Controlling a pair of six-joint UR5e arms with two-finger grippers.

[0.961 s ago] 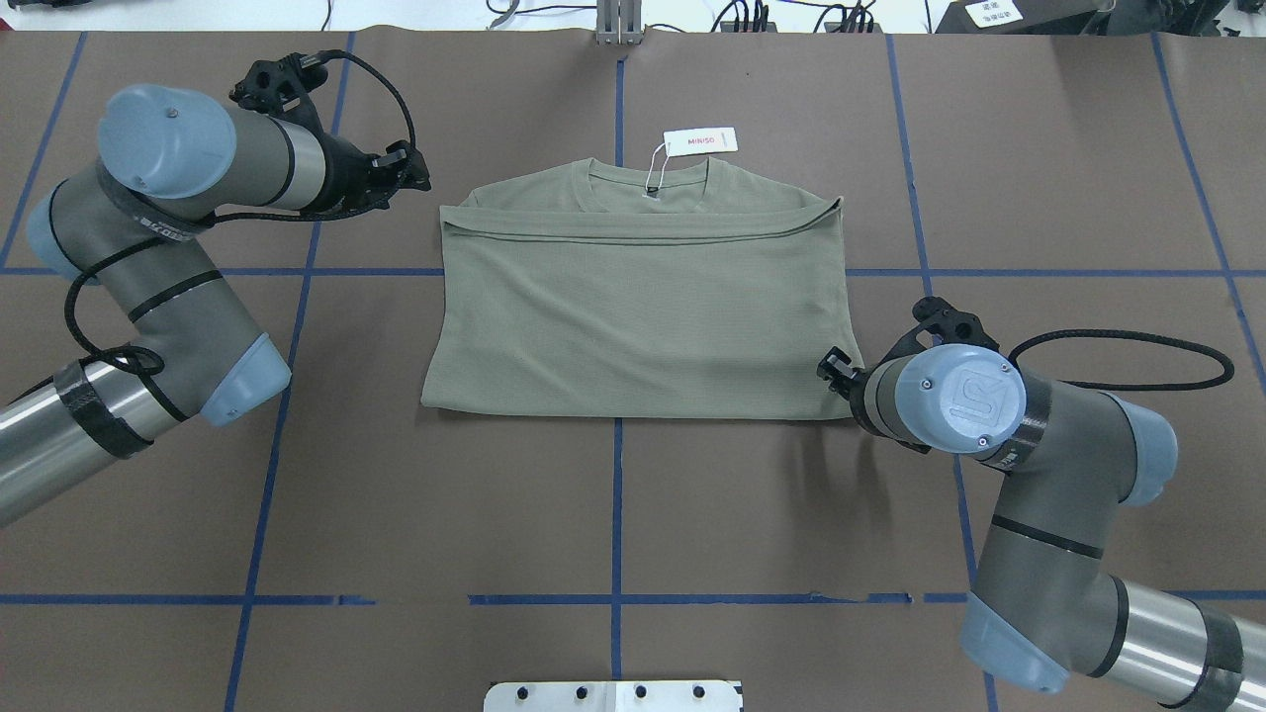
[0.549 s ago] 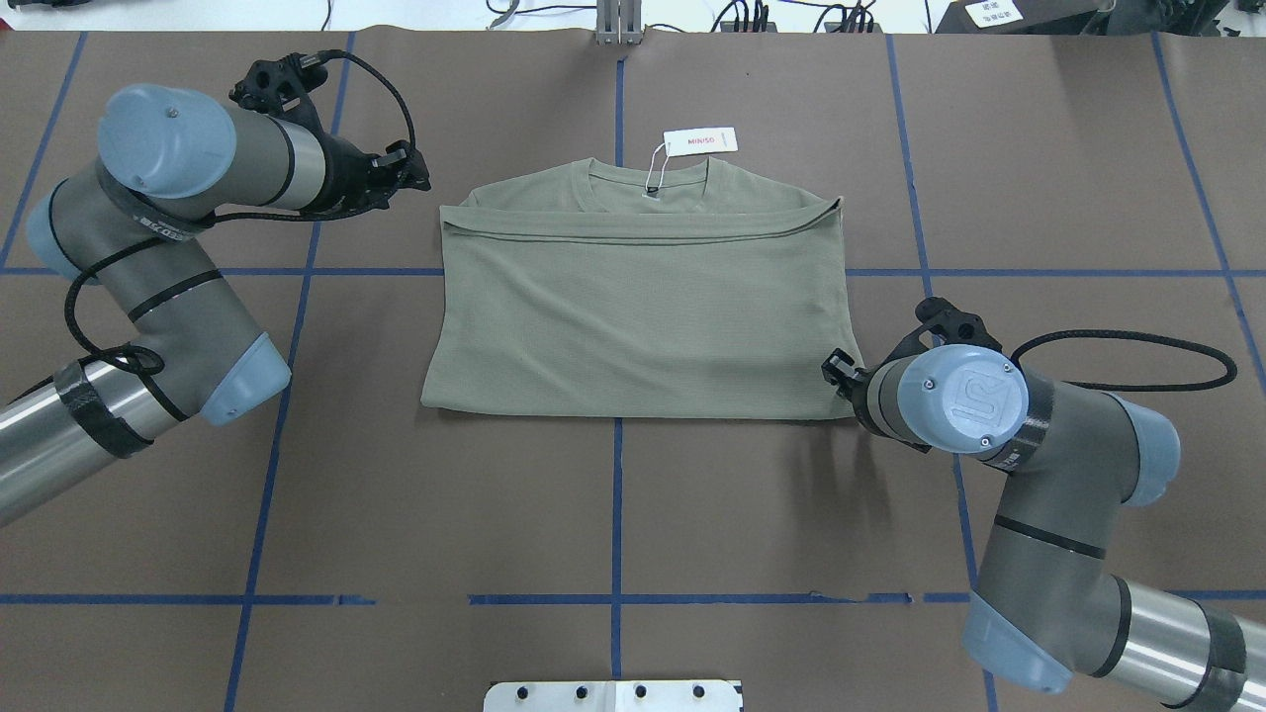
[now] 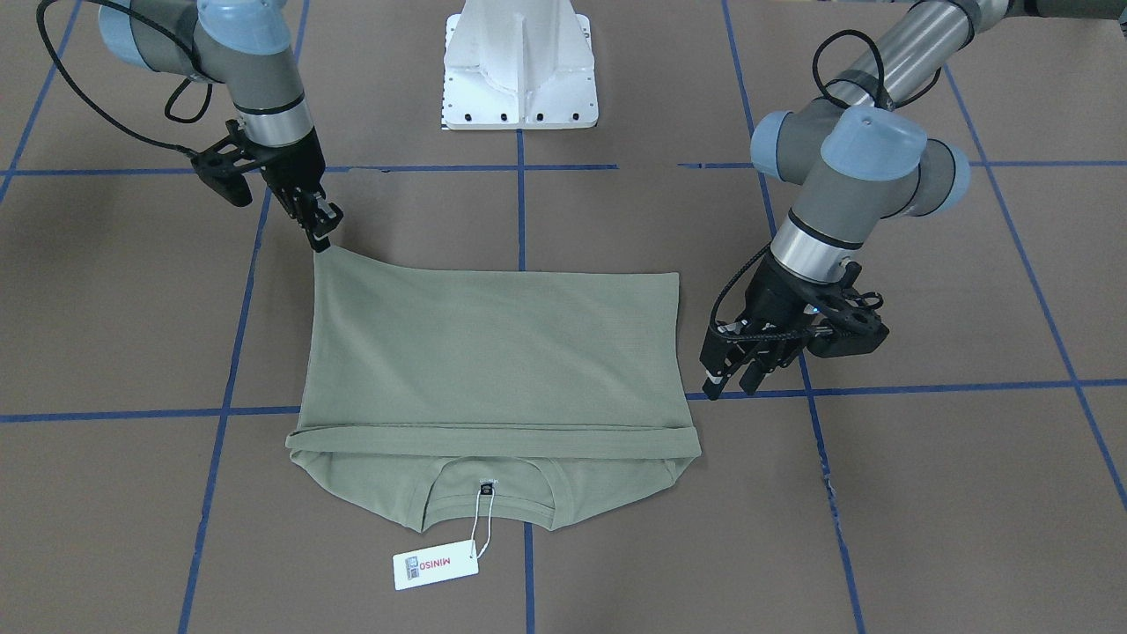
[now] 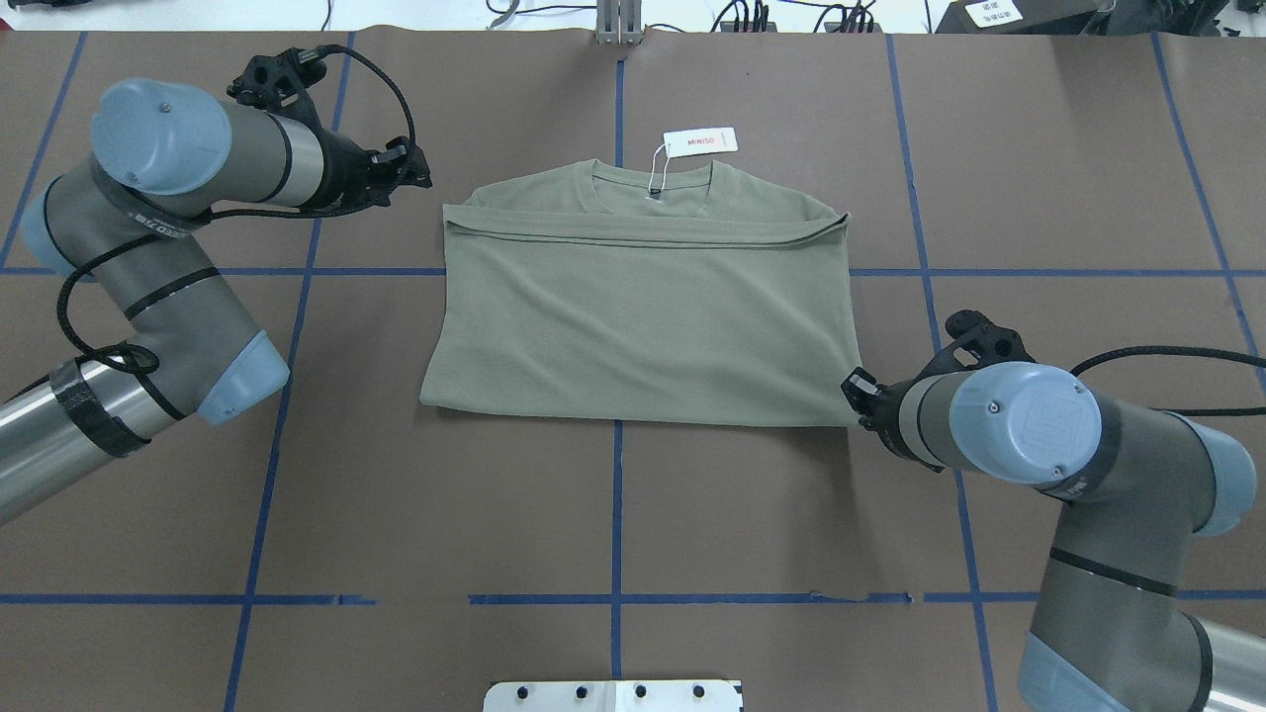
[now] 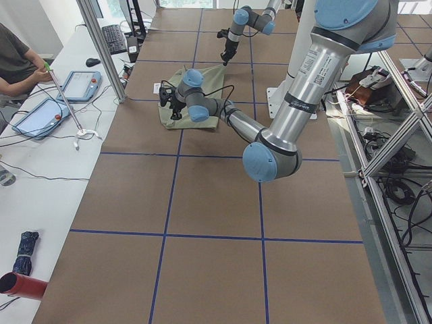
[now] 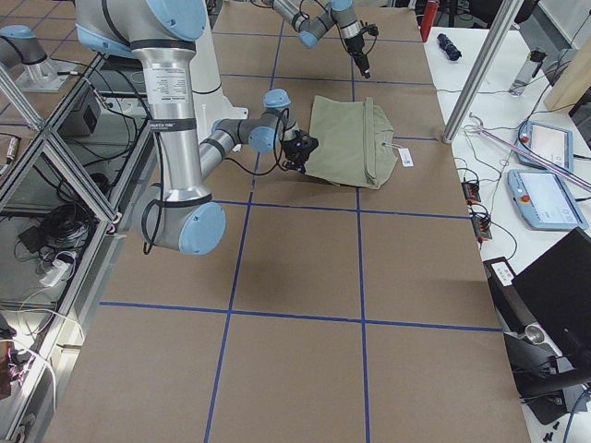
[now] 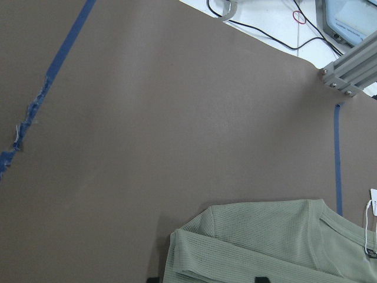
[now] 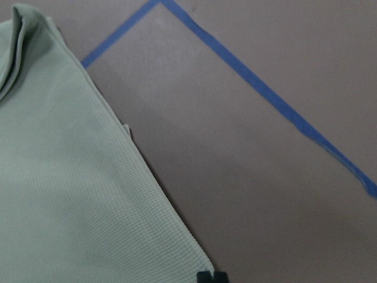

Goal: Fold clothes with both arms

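The olive-green shirt (image 4: 643, 326) lies folded into a rectangle, collar at the far edge, with the white hang tag (image 4: 700, 140) beyond it. It also shows in the front-facing view (image 3: 493, 352). My right gripper (image 3: 321, 238) is shut on the shirt's near right corner and holds it slightly raised; in the right wrist view the fingertips (image 8: 211, 276) meet at the cloth's (image 8: 59, 177) corner. My left gripper (image 3: 729, 386) is open and empty, hovering beside the shirt's far left corner; it also shows overhead (image 4: 423, 176). The left wrist view shows that shoulder corner (image 7: 265, 236).
The brown table cover (image 4: 633, 514) carries blue tape grid lines (image 4: 617, 514). The white pedestal (image 3: 519, 62) stands at the robot's side. A metal post (image 4: 619, 25) and cables sit at the far edge. An operator (image 5: 17, 64) and tablets are beyond the table.
My right arm has drawn back toward the near right, pulling the shirt's near right corner slightly outward. The left arm has barely shifted.
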